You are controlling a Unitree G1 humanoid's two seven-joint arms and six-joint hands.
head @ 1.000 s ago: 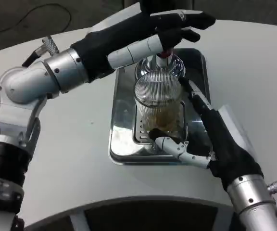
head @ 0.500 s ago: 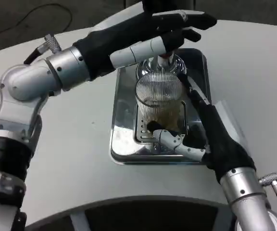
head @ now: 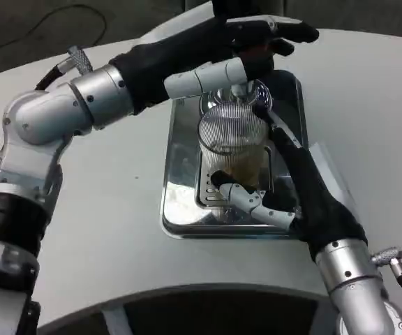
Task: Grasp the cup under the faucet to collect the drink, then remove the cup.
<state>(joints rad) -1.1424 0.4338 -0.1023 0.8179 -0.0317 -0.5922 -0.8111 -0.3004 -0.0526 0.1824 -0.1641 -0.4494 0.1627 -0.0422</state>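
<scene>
A ribbed glass cup (head: 232,143) holding amber drink is held above a steel drip tray (head: 176,164) under the faucet (head: 246,91), gripped by the right hand (head: 285,188). The left hand (head: 222,52), fingers extended, seemingly presses the tap, half hidden, on a white table (head: 103,209).

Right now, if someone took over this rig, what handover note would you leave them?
Right hand: wrapped around the ribbed glass cup, holding it.
Left hand: up at the faucet, on its top; whether it grips the handle cannot be told.
Cup is held in the air above the grate of the metal drip tray, under the faucet, with some amber drink in its lower part.
Done: cup grasped, filling begun.
Left: finish collecting, then take the cup away.
</scene>
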